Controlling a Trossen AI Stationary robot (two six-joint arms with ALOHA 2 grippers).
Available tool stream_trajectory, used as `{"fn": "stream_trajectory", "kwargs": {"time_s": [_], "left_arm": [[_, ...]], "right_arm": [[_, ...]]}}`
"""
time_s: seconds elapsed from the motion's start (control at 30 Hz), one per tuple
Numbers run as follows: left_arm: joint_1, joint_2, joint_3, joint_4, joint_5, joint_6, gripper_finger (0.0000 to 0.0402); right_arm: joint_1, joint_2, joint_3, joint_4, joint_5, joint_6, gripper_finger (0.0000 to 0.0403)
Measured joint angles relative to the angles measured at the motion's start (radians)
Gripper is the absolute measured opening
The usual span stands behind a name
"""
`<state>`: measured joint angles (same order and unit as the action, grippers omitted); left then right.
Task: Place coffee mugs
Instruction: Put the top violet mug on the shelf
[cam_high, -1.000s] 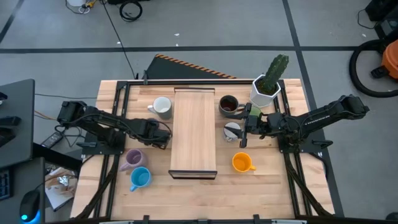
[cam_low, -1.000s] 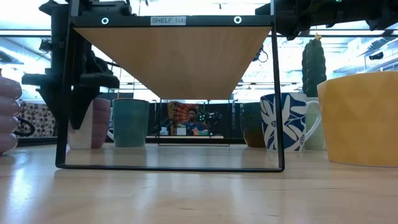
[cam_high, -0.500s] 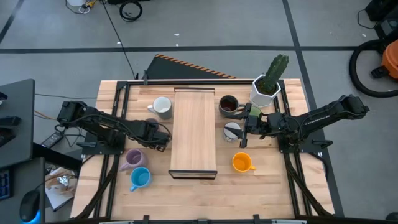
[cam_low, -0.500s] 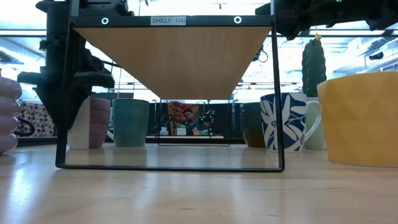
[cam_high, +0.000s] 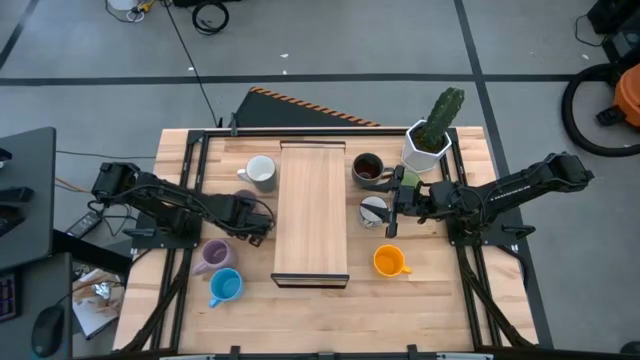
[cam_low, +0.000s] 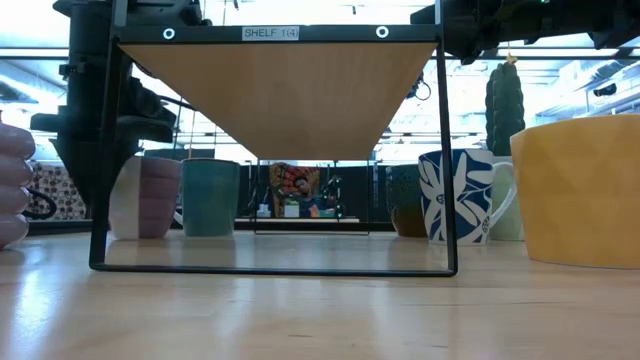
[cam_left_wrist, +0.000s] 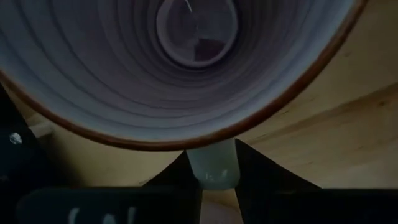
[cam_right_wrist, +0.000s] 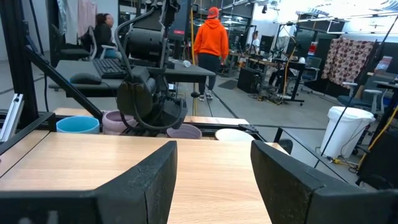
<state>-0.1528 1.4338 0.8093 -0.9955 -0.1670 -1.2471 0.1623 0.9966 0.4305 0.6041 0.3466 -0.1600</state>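
Around the work we see a wooden shelf (cam_high: 311, 212) standing mid-table, its black frame just beside the left gripper (cam_high: 262, 222). That gripper has its fingers on either side of the handle of a purple mug (cam_left_wrist: 186, 62), which sits on the table left of the shelf. Near it stand a white mug (cam_high: 261, 172), a second purple mug (cam_high: 214, 255) and a blue mug (cam_high: 224, 286). From the low view, a green mug (cam_low: 210, 197) shows through the frame.

Right of the shelf, the right gripper (cam_right_wrist: 214, 180) hangs with its fingers apart, holding nothing, over a patterned mug (cam_high: 374, 210). A brown mug (cam_high: 368, 168), an orange mug (cam_high: 389, 261) and a cactus pot (cam_high: 428, 145) surround it.

The table (cam_high: 420, 300) is pale wood on a grey floor; a person in an orange hoodie (cam_right_wrist: 211, 34) stands far back in the room
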Motion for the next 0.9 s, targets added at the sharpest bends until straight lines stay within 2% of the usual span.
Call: {"fn": "stream_trajectory", "kwargs": {"time_s": [0.17, 0.47, 0.63, 0.9], "left_arm": [[-0.002, 0.0, 0.0, 0.003, 0.004, 0.007, 0.0082], [-0.002, 0.0, 0.001, 0.015, 0.042, 0.079, 0.013], [-0.002, -0.001, 0.016, 0.016, 0.04, 0.018, 0.0155], [-0.004, -0.001, 0.016, 0.019, -0.034, -0.05, 0.0157]], "right_arm": [[0.0, 0.0, 0.0, 0.0, 0.0, 0.0, 0.021], [0.0, 0.0, 0.0, 0.0, 0.0, 0.0, 0.021], [0.0, 0.0, 0.0, 0.0, 0.0, 0.0, 0.021], [0.0, 0.0, 0.0, 0.0, 0.0, 0.0, 0.021]]}}
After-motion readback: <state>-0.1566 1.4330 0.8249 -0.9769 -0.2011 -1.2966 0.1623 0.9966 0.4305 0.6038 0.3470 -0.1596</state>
